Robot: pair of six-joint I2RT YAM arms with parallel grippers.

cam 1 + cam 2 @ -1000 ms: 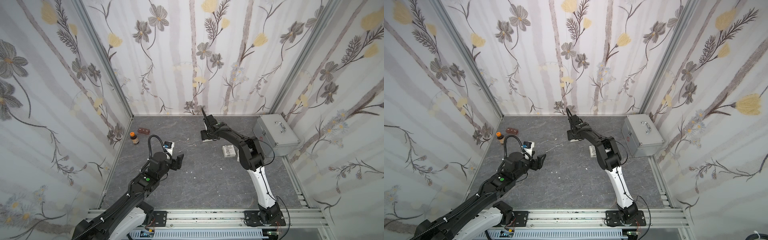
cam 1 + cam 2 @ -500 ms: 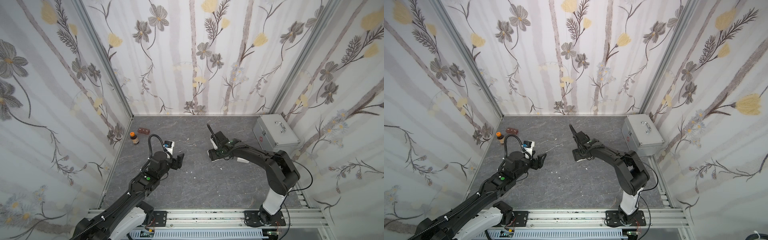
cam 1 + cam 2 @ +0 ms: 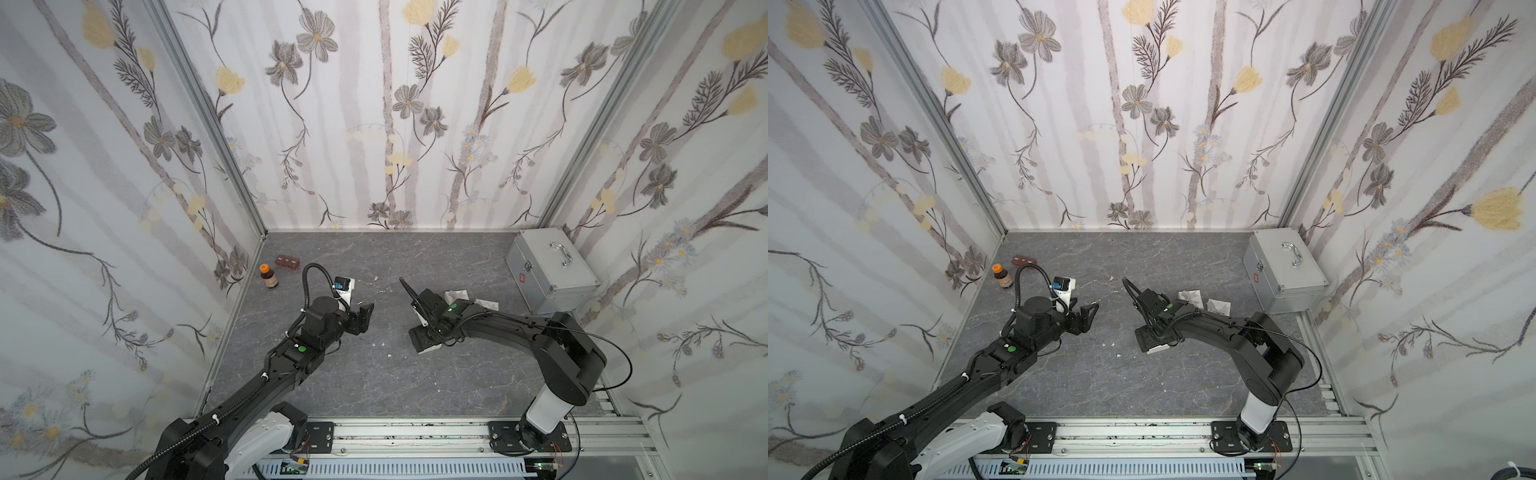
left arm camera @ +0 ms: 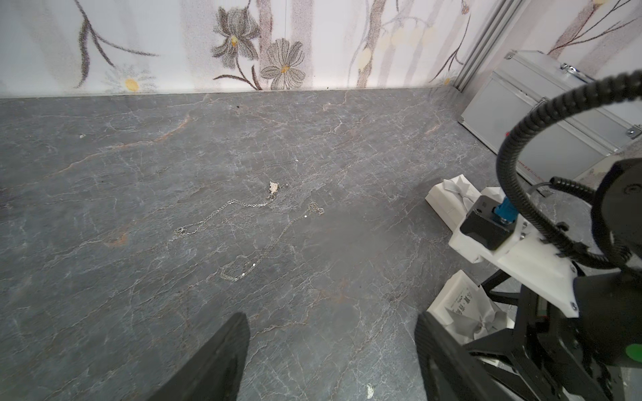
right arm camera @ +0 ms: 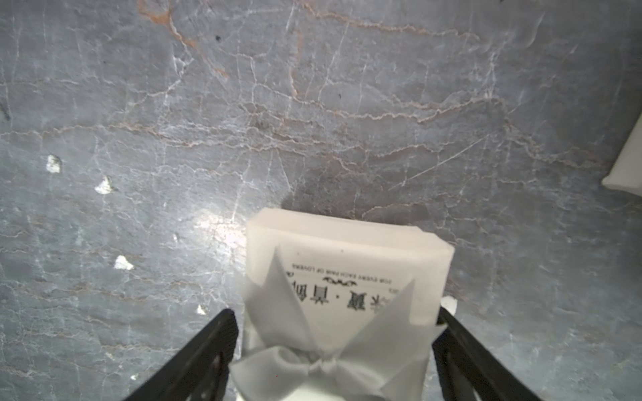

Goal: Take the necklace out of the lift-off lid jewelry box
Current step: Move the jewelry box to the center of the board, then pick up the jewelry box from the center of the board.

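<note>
Necklace: already out. It lies in loose strands on the bare table, ahead of the left gripper and well apart from every box, with a pale lump at one end.
Jewelry box: sits on the table between the right gripper's fingers. A stepped edge hints at lid over base, but I cannot tell for sure.
Right gripper: its jaws straddle the box with a sliver of table showing beside one finger — spread, not clamped.
Left gripper: fingers wide apart with nothing between them, hovering off to the side.
Step in hand: with the chain on the table, the removal itself looks done. The right arm is either parting from the box or about to take it.
Next move: probably a straight rise clear of the bow, without snagging the ribbon or dragging the light box.
Materials: the box is matt white card, square-cornered and printed in black. The bow is soft grey ribbon with pointed tails. The chain is fine, silvery and limp — hard to pinch off a flat surface. The table is a dark grey stone-look sheet veined in white and rust, dotted with white flecks.
Elsewhere: more white pieces lie just behind the right wrist, and a silver metal case with a handle stands in the far corner.
</note>
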